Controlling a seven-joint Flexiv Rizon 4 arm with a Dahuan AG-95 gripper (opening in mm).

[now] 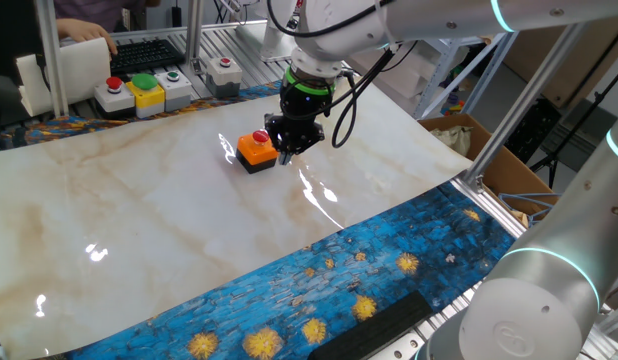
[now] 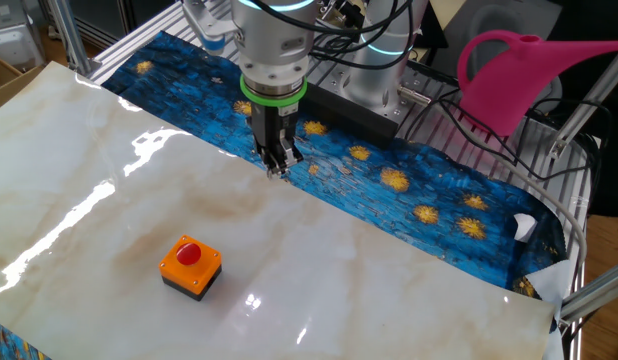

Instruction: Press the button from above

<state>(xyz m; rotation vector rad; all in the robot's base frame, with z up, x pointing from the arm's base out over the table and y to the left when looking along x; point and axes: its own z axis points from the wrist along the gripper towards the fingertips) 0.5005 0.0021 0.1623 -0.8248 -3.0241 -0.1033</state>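
Observation:
The button (image 1: pixel 257 148), a red round cap on an orange housing with a black base, stands on the marble-look table top (image 1: pixel 139 220). It also shows in the other fixed view (image 2: pixel 190 266). My gripper (image 1: pixel 287 152) hangs pointing down above the table, just right of the button in one fixed view. In the other fixed view my gripper (image 2: pixel 279 171) is clearly apart from the button, toward the blue cloth edge, with the fingertips together and nothing held.
Grey boxes with red or green buttons (image 1: pixel 114 93) and a yellow box with a green button (image 1: pixel 146 90) line the back left edge. A blue starry cloth (image 2: pixel 419 200) borders the table. A pink watering can (image 2: pixel 509 75) and a cardboard box (image 1: pixel 489 150) stand off the table.

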